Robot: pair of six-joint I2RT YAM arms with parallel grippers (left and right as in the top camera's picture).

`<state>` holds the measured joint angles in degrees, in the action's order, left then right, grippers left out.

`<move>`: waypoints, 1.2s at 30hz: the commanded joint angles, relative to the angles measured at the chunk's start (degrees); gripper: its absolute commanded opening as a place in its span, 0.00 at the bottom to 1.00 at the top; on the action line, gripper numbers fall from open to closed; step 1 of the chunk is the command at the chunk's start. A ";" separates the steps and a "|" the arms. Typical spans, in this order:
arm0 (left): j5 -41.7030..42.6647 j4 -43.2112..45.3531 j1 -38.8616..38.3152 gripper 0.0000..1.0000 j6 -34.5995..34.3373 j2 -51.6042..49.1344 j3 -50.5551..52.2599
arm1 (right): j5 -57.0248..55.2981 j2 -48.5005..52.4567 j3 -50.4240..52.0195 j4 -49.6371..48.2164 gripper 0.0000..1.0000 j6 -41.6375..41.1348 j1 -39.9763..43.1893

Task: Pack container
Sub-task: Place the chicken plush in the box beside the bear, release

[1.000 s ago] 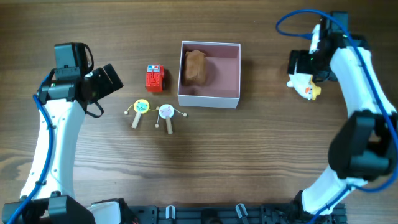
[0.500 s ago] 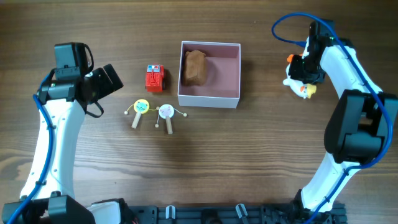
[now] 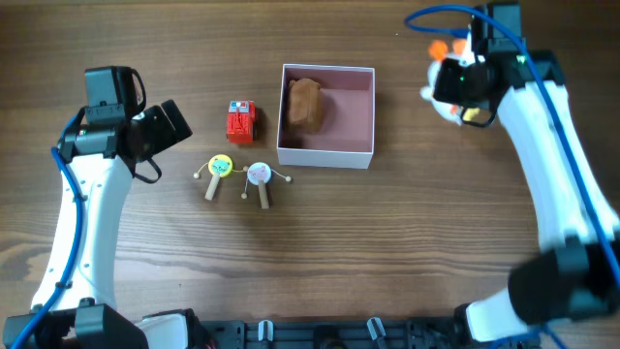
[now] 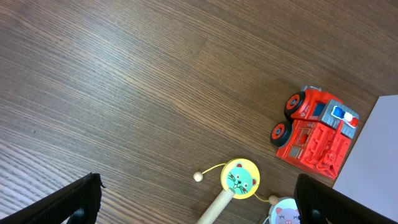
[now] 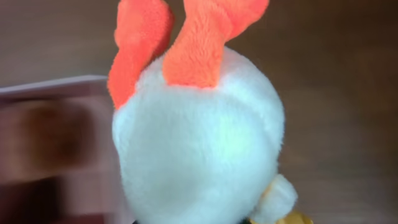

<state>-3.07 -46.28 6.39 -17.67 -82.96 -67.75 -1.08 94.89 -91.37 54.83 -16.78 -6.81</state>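
Since a second ago, the right gripper [image 3: 455, 87] has carried the plush toy [image 3: 431, 94] closer to the box [image 3: 327, 155].

Overhead: the toy hangs pinched right of the box's far corner, while a brown lump [image 3: 303, 102] lies inside the box, with a red truck [image 3: 241, 121] and two rattles [image 3: 240, 173] to its left. Left wrist: the left gripper [image 4: 199, 202] is spread wide and empty. Right wrist: plush fills the middle of the frame and the fingers are hidden. The box looks like light, stiff cardboard that would slide if nudged, so it is best held by a wall.
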 commanded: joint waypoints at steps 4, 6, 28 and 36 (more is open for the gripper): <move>0.66 0.15 0.26 1.00 0.94 -0.42 -1.05 | 1.14 -4.35 -0.66 -2.27 0.04 -11.58 -10.91; 0.66 0.15 0.26 1.00 0.94 -0.42 -1.05 | 1.16 -2.21 0.46 -4.66 0.04 -16.24 -13.20; 0.66 0.15 0.26 1.00 0.94 -0.42 -1.05 | 1.49 17.92 0.61 -19.19 0.73 -2.89 -17.11; 0.66 0.15 0.26 1.00 0.94 -0.44 -1.05 | 8.72 -0.79 0.24 -9.97 0.77 -2.89 -17.14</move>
<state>-3.07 -46.28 6.39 -17.67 -82.96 -67.75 3.25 104.57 -89.08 42.26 -21.08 -23.92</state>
